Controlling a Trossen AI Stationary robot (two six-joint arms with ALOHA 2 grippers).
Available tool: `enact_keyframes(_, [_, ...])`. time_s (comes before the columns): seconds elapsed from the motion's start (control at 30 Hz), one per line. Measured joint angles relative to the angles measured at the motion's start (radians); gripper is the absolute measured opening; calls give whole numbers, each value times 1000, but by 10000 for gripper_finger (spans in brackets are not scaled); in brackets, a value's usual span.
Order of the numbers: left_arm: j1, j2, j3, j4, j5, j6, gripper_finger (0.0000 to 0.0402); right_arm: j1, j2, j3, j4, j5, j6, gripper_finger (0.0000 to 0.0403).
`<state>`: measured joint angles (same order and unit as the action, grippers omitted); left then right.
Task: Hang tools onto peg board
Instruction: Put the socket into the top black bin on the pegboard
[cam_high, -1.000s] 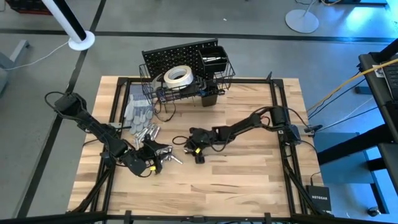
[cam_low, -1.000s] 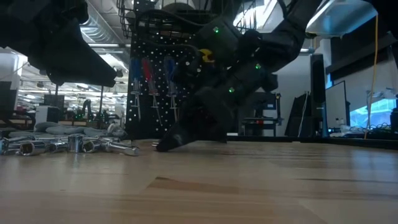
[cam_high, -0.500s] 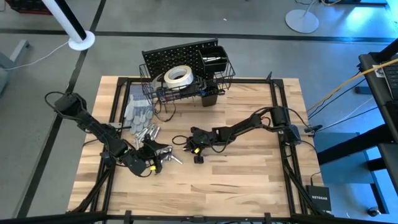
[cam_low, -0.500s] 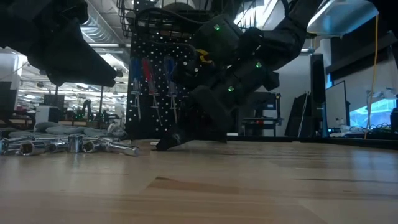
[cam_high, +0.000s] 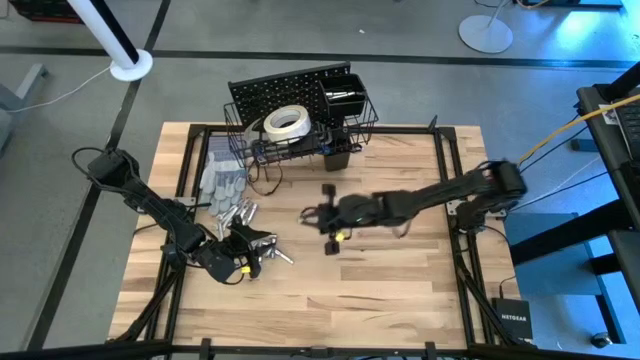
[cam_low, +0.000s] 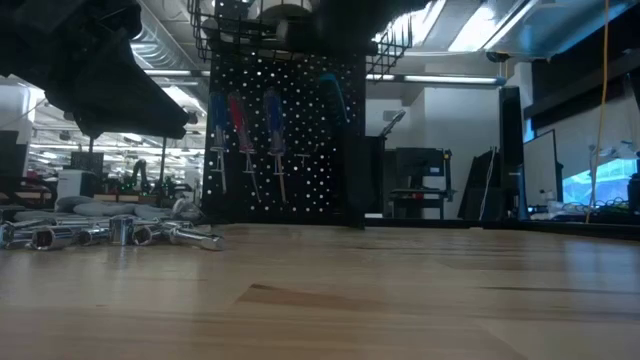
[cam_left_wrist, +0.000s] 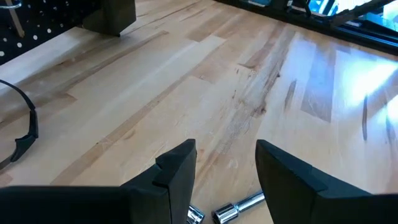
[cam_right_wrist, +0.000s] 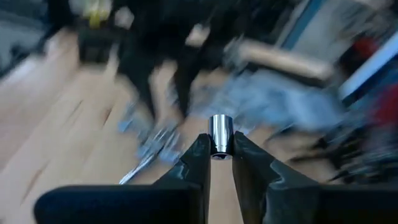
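Nearest to you, the left gripper (cam_high: 262, 247) sits low over the front-left part of the table (cam_high: 400, 290). Its 2 fingers (cam_left_wrist: 177, 171) are spread apart with nothing between them, and a silver socket piece (cam_left_wrist: 239, 207) lies on the wood just under them. Just beside this gripper, toward the back, you see the heap of silver tools (cam_high: 235, 213) and next to it the grey gloves (cam_high: 218, 180).

Near the middle of the table, the right gripper (cam_high: 312, 214) is lifted above the wood. Its fingers (cam_right_wrist: 200, 157) are clenched on a small silver socket tool (cam_right_wrist: 219, 134), which stands out between the tips.

At the far edge stands the peg board (cam_high: 285, 90). In the low view, 2 blue and 1 red screwdrivers (cam_low: 234, 125) hang on it. The white tape roll (cam_high: 286, 122) lies in its wire basket (cam_high: 365, 120).
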<state>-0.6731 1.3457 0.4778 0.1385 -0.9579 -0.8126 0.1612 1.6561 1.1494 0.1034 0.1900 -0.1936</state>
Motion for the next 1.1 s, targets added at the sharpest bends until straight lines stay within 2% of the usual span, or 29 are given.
enact_keyframes(0.23, [0, 0, 0, 0, -15, 0, 157, -22, -201, 45, 6, 128, -147, 51])
enact_keyframes(0.43, [0, 0, 1, 3, -22, 0, 157, -82, -246, 160, 28, 239, -339, 55])
enact_keyframes(0.53, [0, 0, 1, 1, -25, 0, 157, -138, -247, 230, 28, 255, -389, 55])
enact_keyframes(0.67, [0, 0, 1, 4, -25, -2, 157, -217, -247, 312, 28, 256, -390, 56])
enact_keyframes(0.8, [0, 0, 1, 3, -25, -1, 157, -283, -248, 368, 26, 304, -389, 58])
enact_keyframes(0.93, [0, 0, 1, 3, -25, -3, 157, -335, -249, 373, 18, 357, -385, 67])
enact_keyframes(1.1, [0, 0, 1, 3, -25, -9, 157, -368, -248, 373, -45, 340, -332, 86])
